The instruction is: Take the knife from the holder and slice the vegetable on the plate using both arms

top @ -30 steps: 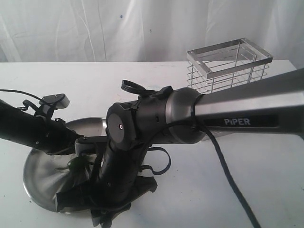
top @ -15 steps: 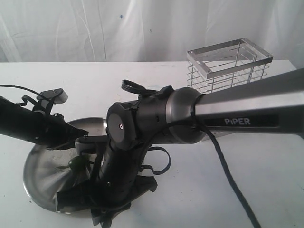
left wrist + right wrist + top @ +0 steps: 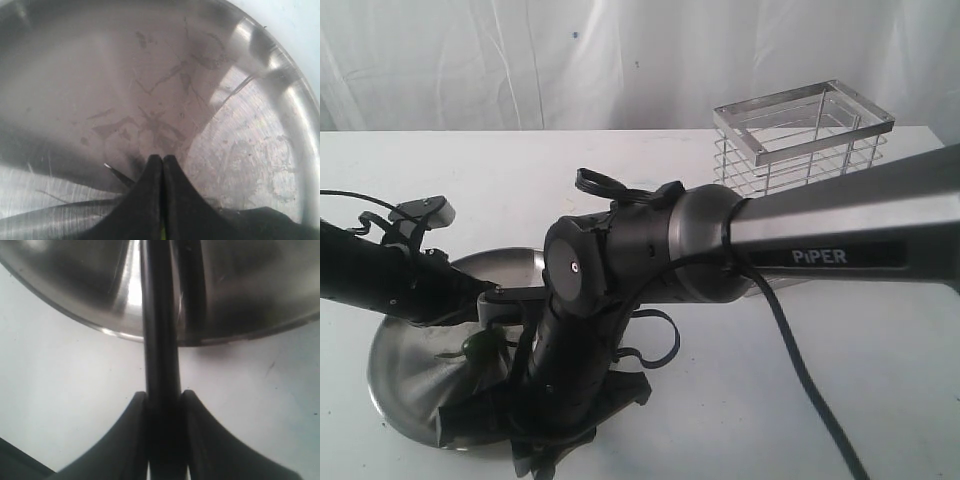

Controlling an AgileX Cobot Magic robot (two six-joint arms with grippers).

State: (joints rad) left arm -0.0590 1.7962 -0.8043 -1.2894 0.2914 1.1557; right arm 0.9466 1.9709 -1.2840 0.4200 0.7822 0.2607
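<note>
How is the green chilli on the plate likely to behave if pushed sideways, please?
The chilli looks glossy and rounded, on a smooth shiny steel plate, so it would probably skid or roll. It appears small, so likely light: a slight nudge may shift it.

Bright, even light on the white desk [image 3: 880,380], slightly soft, grainy exterior picture, left arm [image 3: 380,275] nearly featureless black, white glare streaks on the steel plate [image 3: 280,100], close jaws blurred in both wrist views, faint shadow beneath plate rim.
</note>
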